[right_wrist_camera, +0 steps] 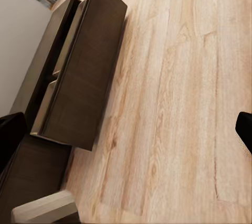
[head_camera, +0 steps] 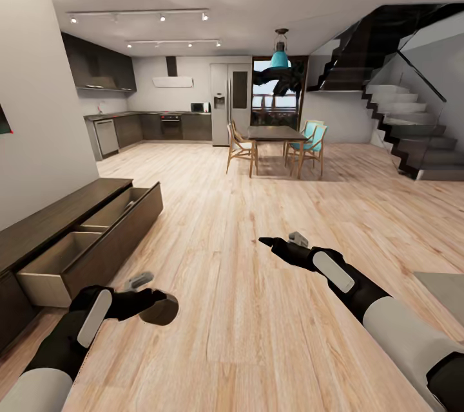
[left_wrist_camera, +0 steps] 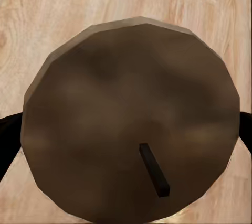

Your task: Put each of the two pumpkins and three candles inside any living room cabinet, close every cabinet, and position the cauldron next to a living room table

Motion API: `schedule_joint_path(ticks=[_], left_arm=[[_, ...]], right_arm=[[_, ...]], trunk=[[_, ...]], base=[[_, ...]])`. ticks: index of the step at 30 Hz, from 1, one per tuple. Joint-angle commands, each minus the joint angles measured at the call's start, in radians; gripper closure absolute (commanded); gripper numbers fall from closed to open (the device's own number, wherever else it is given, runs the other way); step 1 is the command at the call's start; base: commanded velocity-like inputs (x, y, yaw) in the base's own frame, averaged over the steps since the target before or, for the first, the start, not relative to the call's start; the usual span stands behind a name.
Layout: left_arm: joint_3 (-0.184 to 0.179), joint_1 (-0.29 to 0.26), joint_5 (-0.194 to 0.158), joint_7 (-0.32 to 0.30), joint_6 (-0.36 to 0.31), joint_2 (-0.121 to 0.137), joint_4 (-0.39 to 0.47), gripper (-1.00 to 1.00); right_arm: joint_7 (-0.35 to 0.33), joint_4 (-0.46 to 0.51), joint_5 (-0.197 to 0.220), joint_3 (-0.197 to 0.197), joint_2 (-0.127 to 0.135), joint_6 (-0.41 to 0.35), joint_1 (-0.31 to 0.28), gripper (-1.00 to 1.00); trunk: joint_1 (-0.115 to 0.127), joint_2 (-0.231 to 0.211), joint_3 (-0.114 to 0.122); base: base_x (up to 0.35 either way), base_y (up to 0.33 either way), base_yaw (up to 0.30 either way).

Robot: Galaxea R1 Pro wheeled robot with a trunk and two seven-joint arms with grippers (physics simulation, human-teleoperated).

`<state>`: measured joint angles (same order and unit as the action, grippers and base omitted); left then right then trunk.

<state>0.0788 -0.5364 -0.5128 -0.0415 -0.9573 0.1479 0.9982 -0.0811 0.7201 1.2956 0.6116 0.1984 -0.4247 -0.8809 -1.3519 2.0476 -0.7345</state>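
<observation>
the left gripper [head_camera: 154, 299] pinches a candle [left_wrist_camera: 131, 119] by its sides above bare floor, just short of the cabinet [head_camera: 58, 219] whose drawer [head_camera: 77, 254] stands pulled out — a thin grip could slip during the carry. the right gripper [head_camera: 267, 243] looks wide open, empty.

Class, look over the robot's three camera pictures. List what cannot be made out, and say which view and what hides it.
1. Head view: the open drawer interior is partly hidden by its own front panel.
2. Left wrist view: the candle in the left gripper covers the floor beneath.
3. Right wrist view: the cabinet is cut off by the edge.
4. Head view: kitchen counter items too small.
</observation>
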Motion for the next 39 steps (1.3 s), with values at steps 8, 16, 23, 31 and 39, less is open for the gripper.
schedule_joint_path(ticks=[8, 16, 23, 31, 39], left_arm=[[0.059, 0.111, 0.000, 0.017, -0.031, 0.003, 0.277, 1.00], [0.061, 0.192, -0.005, 0.067, -0.032, -0.001, 0.474, 1.00], [0.059, 0.212, -0.005, 0.071, -0.032, -0.006, 0.517, 1.00], [0.058, 0.213, 0.002, 0.072, -0.032, -0.008, 0.517, 1.00], [0.057, 0.213, 0.003, 0.072, -0.031, -0.008, 0.508, 1.00]], right_arm=[[-0.001, -0.001, 0.002, 0.005, 0.001, 0.019, -0.001, -1.00], [-0.001, -0.001, 0.001, 0.005, 0.001, 0.026, -0.001, -1.00], [0.000, 0.000, -0.002, 0.005, 0.000, 0.027, -0.001, -1.00], [0.000, -0.001, -0.003, 0.005, 0.001, 0.027, -0.001, -1.00], [-0.001, 0.000, -0.003, 0.006, 0.000, 0.027, -0.001, -1.00]], trunk=[[-0.001, 0.000, -0.001], [-0.001, 0.000, -0.001], [-0.001, 0.000, -0.001], [-0.001, 0.000, -0.001], [-0.001, 0.000, -0.001]], base=[[0.335, 0.000, 0.000], [0.301, 0.000, 0.000], [0.316, 0.000, 0.000], [0.330, 0.000, 0.000], [0.332, 0.000, 0.000]])
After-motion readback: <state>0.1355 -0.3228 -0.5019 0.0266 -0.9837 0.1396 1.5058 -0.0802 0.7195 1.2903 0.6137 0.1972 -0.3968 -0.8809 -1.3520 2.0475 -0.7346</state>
